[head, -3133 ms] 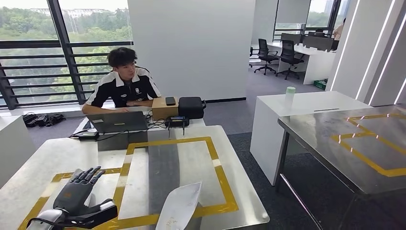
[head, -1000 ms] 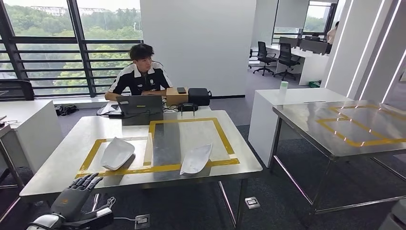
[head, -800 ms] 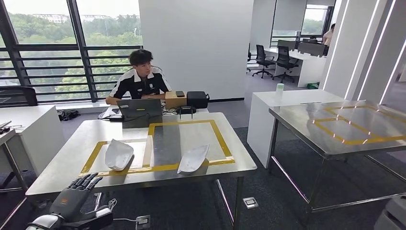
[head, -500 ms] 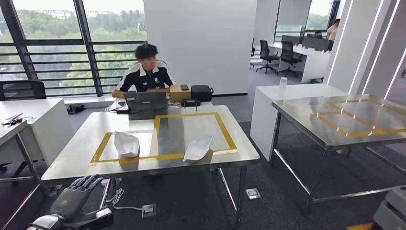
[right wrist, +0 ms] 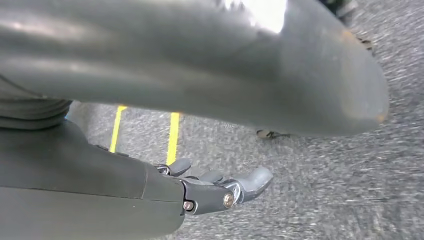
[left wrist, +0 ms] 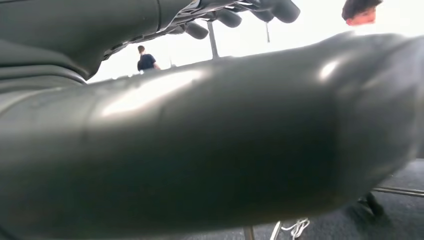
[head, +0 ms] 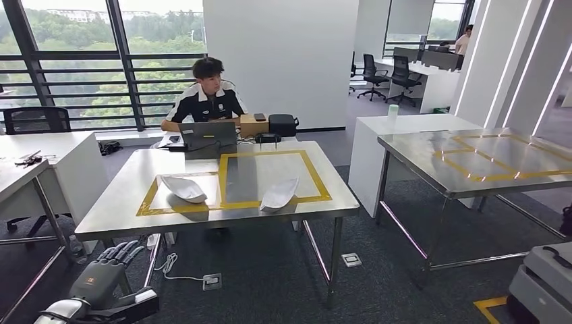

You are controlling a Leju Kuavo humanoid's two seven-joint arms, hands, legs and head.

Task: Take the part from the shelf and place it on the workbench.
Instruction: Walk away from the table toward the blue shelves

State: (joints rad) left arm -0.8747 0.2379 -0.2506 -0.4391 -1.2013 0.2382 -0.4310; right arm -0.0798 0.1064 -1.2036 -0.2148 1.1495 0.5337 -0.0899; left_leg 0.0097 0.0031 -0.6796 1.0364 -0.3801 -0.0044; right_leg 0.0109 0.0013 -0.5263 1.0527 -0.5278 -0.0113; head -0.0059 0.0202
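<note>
The white desk (head: 40, 152) stands at the far left by the window, with a dark office chair (head: 37, 120) behind it. The left hand (head: 101, 280) sits low in the head view, below the near left edge of the workbench, fingers extended and apart, holding nothing. In the left wrist view the thumb (left wrist: 215, 135) fills most of the frame and the dark fingers (left wrist: 230, 17) show beyond it, with no object between them.

The workbench (head: 115, 202), a steel table marked with yellow tape outlines, stands centre-left. 2 white parts lie on it. The left part (head: 181, 188) rests inside the left taped rectangle. The right part (head: 279, 194) lies on the middle of the near edge of the larger taped rectangle, overlapping the tape. The 2 parts are well apart and neither hand touches either.

A person (head: 204, 101) in a black and white top sits at the far side of the workbench behind a laptop (head: 207, 136). A cardboard box (head: 253, 126) and a black case (head: 283, 124) stand just beside the laptop. A white cable (head: 172, 266) lies on the dark carpet under the workbench.

A second steel table (head: 432, 162) with yellow tape stands to the right, with a white counter (head: 405, 128) behind it.

The right hand (right wrist: 150, 190) appears in the right wrist view above grey carpet with 2 yellow floor lines (right wrist: 172, 137); its fingers (right wrist: 250, 182) are loosely extended with nothing held.
</note>
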